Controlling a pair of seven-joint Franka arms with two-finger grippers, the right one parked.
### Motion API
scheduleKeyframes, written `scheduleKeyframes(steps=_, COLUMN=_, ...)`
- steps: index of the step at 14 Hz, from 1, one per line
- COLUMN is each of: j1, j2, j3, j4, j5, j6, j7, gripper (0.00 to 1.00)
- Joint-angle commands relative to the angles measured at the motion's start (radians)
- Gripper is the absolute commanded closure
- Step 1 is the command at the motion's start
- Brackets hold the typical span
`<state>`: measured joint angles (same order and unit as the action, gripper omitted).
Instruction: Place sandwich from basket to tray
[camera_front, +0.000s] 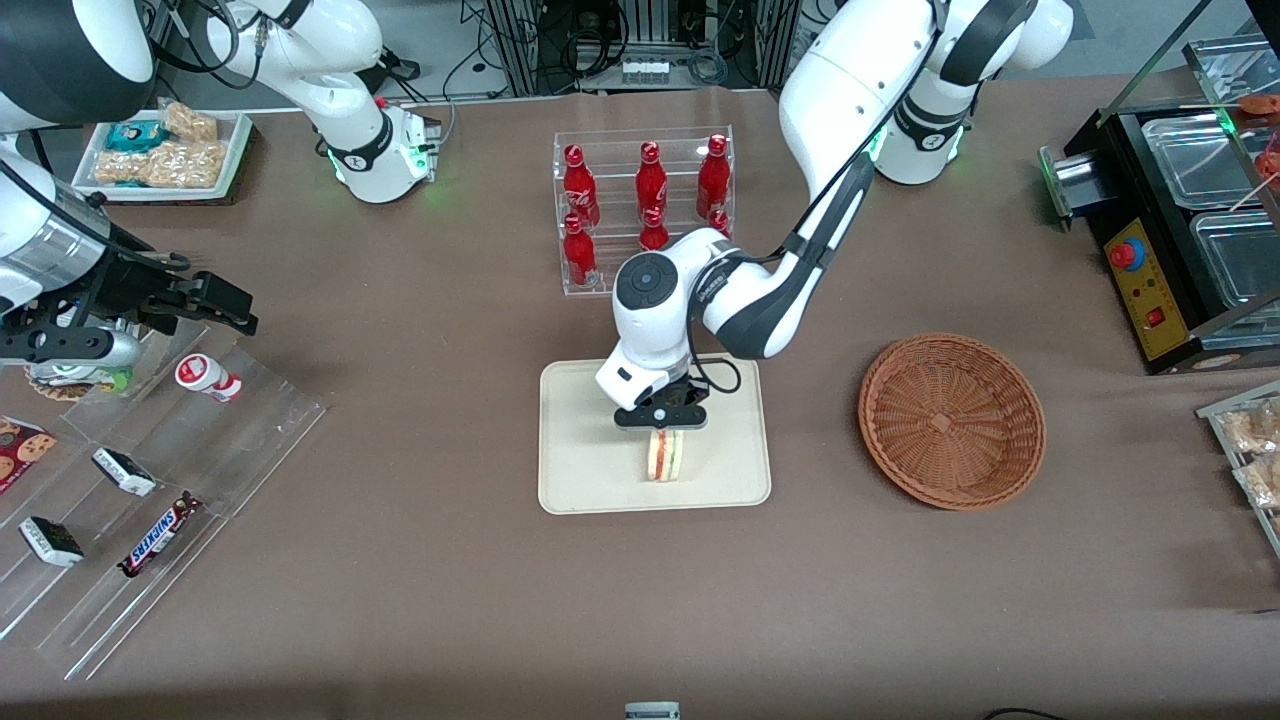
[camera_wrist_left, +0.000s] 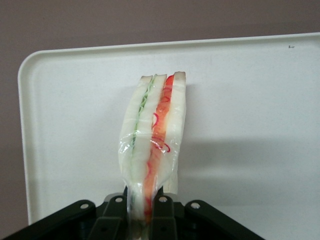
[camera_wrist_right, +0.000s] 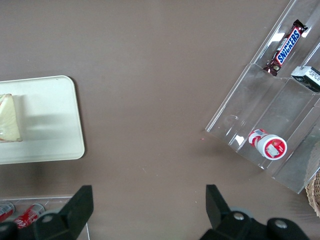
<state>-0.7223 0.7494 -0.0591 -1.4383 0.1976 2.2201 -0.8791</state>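
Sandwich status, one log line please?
phase: placing | gripper: shut on sandwich, over tray | basket: empty | release: not yet

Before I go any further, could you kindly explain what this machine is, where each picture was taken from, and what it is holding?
These are two white robot arms at a brown table. One picture looks down from the front; the other two come from cameras on each arm's wrist. The working arm's end effector is over the cream tray, its fingers shut on a wrapped sandwich. The wicker basket, empty, sits beside the tray toward the working arm's end. Farther from the front camera stands a clear rack of red bottles; toward the parked arm's end, clear racks hold a Snickers bar.
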Motion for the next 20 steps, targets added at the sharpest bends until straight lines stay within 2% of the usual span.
scheduleKeyframes(steps=1, j1=-0.019, j2=0.011, j3=0.016, j4=0.026, j5=0.023, j6=-0.004, j7=-0.032, gripper=0.01)
scheduleKeyframes(steps=4, j1=-0.016, j2=0.001, j3=0.016, j4=0.024, j5=0.02, j6=-0.013, j7=-0.038, gripper=0.0)
scheduleKeyframes(steps=6, j1=0.007, j2=-0.057, j3=0.019, j4=0.032, j5=0.013, j6=-0.084, j7=-0.04, gripper=0.0)
scheduleKeyframes(steps=12, j1=0.226, j2=-0.336, j3=0.018, j4=-0.007, j5=0.005, j6=-0.302, j7=-0.066, gripper=0.0)
scheduleKeyframes(steps=15, j1=0.319, j2=-0.441, j3=0.018, j4=-0.078, j5=0.006, j6=-0.341, j7=-0.048, gripper=0.0)
scheduleKeyframes(steps=17, j1=0.372, j2=-0.539, j3=0.018, j4=-0.181, j5=0.003, j6=-0.343, j7=0.015, gripper=0.0)
scheduleKeyframes(steps=19, j1=0.476, j2=-0.657, j3=0.018, j4=-0.273, j5=-0.076, j6=-0.374, j7=0.211, gripper=0.0)
scheduleKeyframes(steps=20, j1=0.513, j2=-0.679, j3=0.018, j4=-0.275, j5=-0.093, j6=-0.42, j7=0.291, gripper=0.0)
